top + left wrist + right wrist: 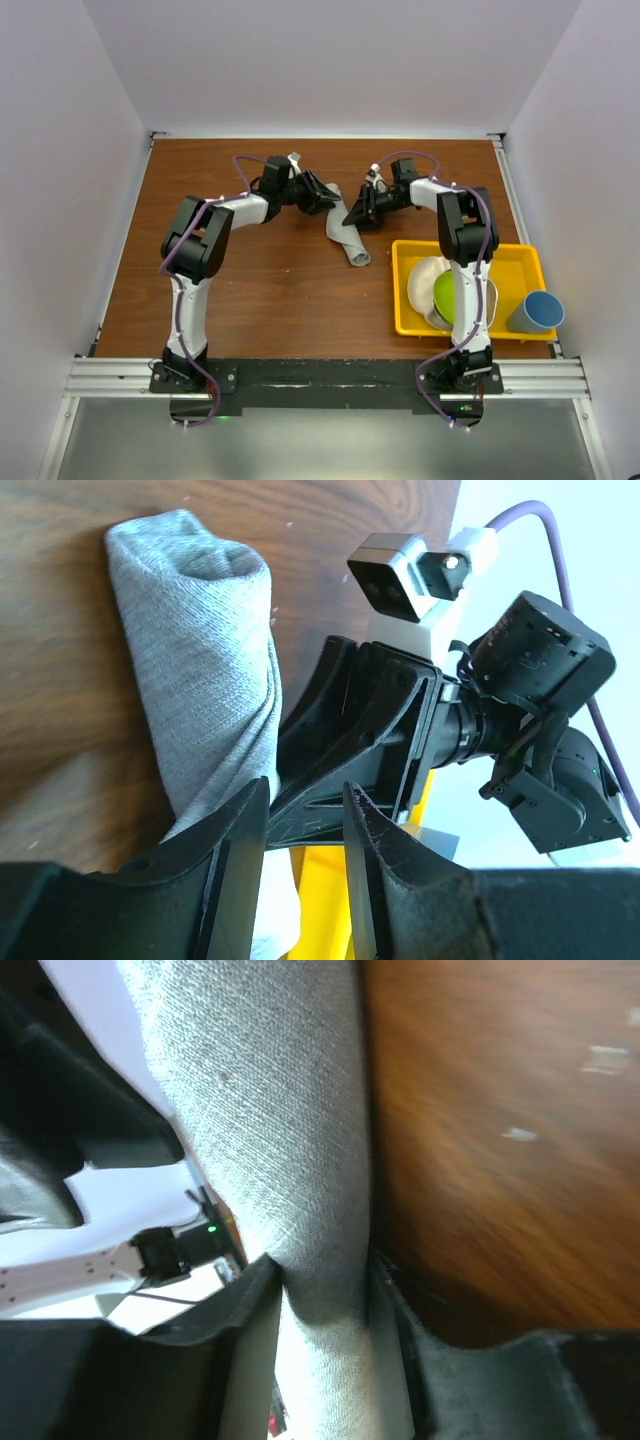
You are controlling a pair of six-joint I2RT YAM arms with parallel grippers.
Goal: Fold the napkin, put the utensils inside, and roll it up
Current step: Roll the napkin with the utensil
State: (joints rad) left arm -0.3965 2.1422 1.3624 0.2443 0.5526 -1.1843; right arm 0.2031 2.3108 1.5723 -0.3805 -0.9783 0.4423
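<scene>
Rolled napkin [270, 1110] inside the partly open right claw [322, 1300], open left claw [305, 820] just beside it.

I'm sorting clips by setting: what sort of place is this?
Probably a robotics lab test cell: plain white walls box in a wooden table, and two robot arms are mounted on an aluminium rail.

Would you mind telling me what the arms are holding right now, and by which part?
The right gripper pinches the rolled napkin around mid-length. The left gripper stands open by the roll's far end, apparently holding nothing.
</scene>
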